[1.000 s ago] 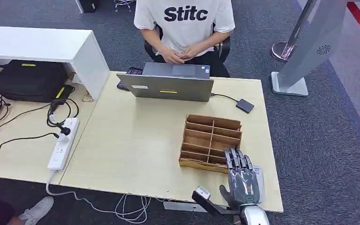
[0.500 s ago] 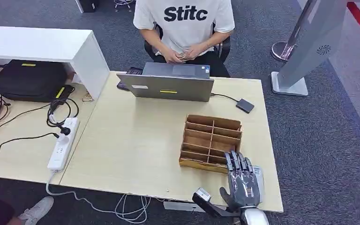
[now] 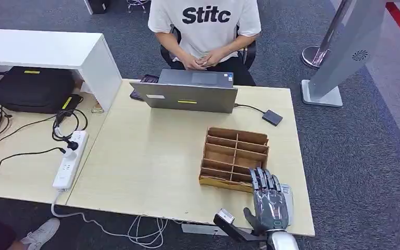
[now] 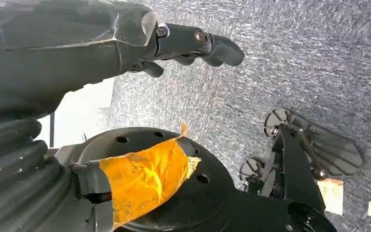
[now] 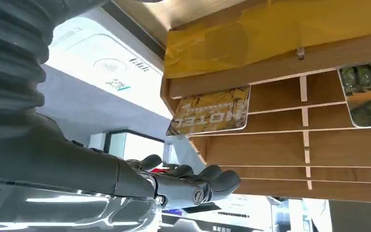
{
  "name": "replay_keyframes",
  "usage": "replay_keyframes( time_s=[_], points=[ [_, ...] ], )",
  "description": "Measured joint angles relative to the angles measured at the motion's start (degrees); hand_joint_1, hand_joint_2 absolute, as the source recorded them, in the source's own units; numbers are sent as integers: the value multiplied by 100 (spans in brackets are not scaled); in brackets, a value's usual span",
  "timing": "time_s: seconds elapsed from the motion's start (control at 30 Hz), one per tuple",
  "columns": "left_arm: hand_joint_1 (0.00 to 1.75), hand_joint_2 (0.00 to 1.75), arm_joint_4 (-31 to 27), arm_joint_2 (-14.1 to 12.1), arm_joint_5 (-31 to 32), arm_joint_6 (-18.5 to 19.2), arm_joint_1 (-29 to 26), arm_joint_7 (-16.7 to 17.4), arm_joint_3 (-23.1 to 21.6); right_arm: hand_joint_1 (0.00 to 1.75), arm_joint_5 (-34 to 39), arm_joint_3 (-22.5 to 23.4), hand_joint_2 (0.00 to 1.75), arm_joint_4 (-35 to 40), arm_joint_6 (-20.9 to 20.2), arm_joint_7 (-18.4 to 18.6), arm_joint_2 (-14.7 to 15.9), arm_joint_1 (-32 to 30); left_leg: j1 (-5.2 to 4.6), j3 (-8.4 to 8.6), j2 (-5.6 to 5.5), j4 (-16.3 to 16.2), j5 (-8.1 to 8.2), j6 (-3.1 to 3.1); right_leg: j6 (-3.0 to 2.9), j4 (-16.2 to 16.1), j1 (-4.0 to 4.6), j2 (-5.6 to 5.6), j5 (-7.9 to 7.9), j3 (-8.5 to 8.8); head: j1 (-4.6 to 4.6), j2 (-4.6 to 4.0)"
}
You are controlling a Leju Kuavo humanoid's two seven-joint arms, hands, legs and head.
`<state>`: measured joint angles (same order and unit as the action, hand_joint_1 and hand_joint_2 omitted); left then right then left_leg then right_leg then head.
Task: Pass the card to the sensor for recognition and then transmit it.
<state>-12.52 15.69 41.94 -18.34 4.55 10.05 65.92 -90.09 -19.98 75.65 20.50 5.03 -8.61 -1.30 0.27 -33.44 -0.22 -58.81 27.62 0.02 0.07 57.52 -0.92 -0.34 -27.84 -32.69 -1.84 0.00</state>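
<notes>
At the table's front right corner my right hand [image 3: 269, 200] lies flat, fingers stretched toward the wooden card rack [image 3: 234, 156], and holds nothing. It covers most of a white sensor [image 3: 289, 194]. In the right wrist view the sensor [image 5: 101, 58] shows a contactless mark, next to the rack [image 5: 319, 150]. A yellow HOTEL card [image 5: 210, 112] stands in one slot and a second card [image 5: 369, 94] in another; the fingers [image 5: 198, 186] sit apart from both. My left hand [image 4: 183, 43] hangs over the carpet with nothing in it.
A person [image 3: 205, 26] sits behind an open laptop [image 3: 187, 96] at the far edge. A small black box [image 3: 272, 117] on a cable lies to the rack's far right. A power strip [image 3: 70, 159] and black bag [image 3: 34, 88] are at left; a grey stand [image 3: 344, 52] is off the table at right.
My right hand has stayed in place. The person's hands have shifted a little behind the laptop.
</notes>
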Motion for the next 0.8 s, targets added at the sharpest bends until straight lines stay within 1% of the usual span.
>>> replay_keyframes(
  time_s=[0.6, 0.8],
  points=[
    [0, 175, 0, 0, -107, -20, -13, -39, 201, 0, 0, 35, 175, 4, 17, -20, -76, 6, 0, 0, 0, 0, 0, 0, 0, 0, 0, 0, 0, 0, 0, 0],
    [0, 175, 0, -2, -109, -20, -12, -42, 236, 0, 0, 46, 175, 6, 116, -22, -92, 34, 0, 0, 0, 0, 0, 0, 0, 0, 0, 0, 0, 0, 0, 0]
  ],
)
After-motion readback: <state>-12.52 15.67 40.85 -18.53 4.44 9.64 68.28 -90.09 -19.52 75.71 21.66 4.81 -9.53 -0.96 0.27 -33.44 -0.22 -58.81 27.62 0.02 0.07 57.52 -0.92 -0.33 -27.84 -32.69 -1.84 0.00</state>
